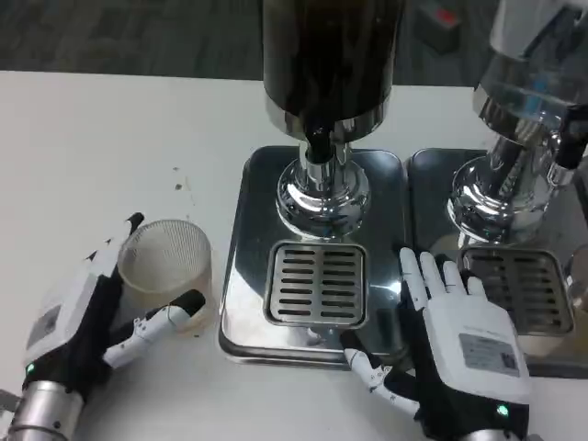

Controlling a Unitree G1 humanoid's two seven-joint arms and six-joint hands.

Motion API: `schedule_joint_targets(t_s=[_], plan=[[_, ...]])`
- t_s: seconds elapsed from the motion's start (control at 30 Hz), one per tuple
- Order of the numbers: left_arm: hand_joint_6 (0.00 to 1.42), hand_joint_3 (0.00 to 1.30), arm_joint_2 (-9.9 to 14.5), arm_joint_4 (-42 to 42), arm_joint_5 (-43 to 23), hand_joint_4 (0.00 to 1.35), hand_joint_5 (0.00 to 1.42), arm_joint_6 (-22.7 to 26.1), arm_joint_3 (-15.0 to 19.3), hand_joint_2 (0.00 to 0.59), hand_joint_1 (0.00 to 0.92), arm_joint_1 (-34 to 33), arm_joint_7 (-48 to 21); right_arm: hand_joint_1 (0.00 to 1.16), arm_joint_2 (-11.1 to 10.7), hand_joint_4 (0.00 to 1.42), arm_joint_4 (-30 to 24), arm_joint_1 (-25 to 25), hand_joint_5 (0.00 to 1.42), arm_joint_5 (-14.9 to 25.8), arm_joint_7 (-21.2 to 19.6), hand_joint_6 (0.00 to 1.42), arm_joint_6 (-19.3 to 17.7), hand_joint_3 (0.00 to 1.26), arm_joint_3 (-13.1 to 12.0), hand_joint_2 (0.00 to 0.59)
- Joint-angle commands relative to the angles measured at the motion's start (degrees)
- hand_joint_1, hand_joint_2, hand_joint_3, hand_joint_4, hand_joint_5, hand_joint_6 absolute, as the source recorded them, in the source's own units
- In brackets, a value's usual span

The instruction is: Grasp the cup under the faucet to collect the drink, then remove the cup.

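A: Where is the cup (pixel 166 259) sitting?

B: On the counter (pixel 92 147), left of the steel drip tray (pixel 241 230), not yet under the faucet (pixel 317 147). The left robot hand (pixel 92 317) is beside it, thumb at the near wall and fingers along the far-left side; I judge it open, not yet grasping.

A: And the other?

B: The right robot hand (pixel 455 335) is lying flat, fingers spread, holding nothing, on the tray's near right edge.

A: Advice?

B: Squeeze gently, as the thin cup looks crushable, keep it upright, and centre it over the grate (pixel 315 283).
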Motion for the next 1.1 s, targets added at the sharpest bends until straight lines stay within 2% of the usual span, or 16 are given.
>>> schedule_joint_targets(t_s=[0.03, 0.3, 0.43, 0.5, 0.6, 0.77, 0.93, 1.1], plan=[[0.00, 0.00, -0.62, 2.60, -1.01, 0.00, 0.10, -1.66, -0.39, 0.000, 0.026, -1.78, -0.67, 0.31, 0.61, 0.00, -0.65, 0.49, 0.00, 0.23, -0.80, 0.00, 0.32, 0.00, -0.27, 0.321], [0.18, 0.00, -0.75, 4.00, -0.18, 0.01, 0.26, -2.09, -0.93, 0.003, 0.095, -2.60, 0.76, 0.32, 0.73, 0.00, -0.60, 0.55, 0.00, 0.39, -0.94, 0.00, 0.16, 0.00, -0.34, 0.325], [0.32, 0.08, -0.48, 4.46, -0.36, 0.14, 0.39, -2.88, -0.87, 0.013, 0.117, -2.55, 1.34, 0.33, 0.65, 0.00, -0.49, 0.50, 0.00, 0.79, -1.24, 0.00, -0.22, 0.00, -0.42, 0.326], [0.45, 0.14, -0.37, 4.77, -0.15, 0.21, 0.48, -3.34, -0.98, 0.025, 0.140, -2.63, 2.00, 0.33, 0.59, 0.00, -0.33, 0.35, 0.00, 1.10, -1.26, 0.00, -0.29, 0.00, -0.46, 0.326], [0.62, 0.30, -0.13, 4.62, 0.63, 0.38, 0.64, -3.82, -1.17, 0.054, 0.198, -2.55, 3.75, 0.33, 0.50, 0.00, -0.16, 0.17, 0.00, 1.31, -1.39, 0.00, -0.50, 0.00, -0.44, 0.328], [0.70, 0.44, 0.09, 4.81, 1.31, 0.51, 0.75, -4.31, -1.62, 0.072, 0.239, -2.70, 4.90, 0.33, 0.67, 0.00, 0.15, 0.16, 0.00, 1.80, -1.65, 0.00, -0.69, 0.00, -0.43, 0.335], [0.75, 0.50, 0.23, 4.62, 1.68, 0.59, 0.80, -4.89, -1.90, 0.085, 0.261, -2.57, 7.15, 0.33, 0.75, 0.00, 0.15, 0.32, 0.00, 2.00, -1.80, 0.00, -0.67, 0.00, -0.46, 0.340], [0.81, 0.58, 0.08, 4.38, 2.31, 0.66, 0.87, -6.46, -1.56, 0.090, 0.287, -2.04, 12.30, 0.33, 0.75, 0.00, 0.20, 0.19, 0.00, 2.21, -1.84, 0.00, -0.66, 0.00, -0.58, 0.355]])
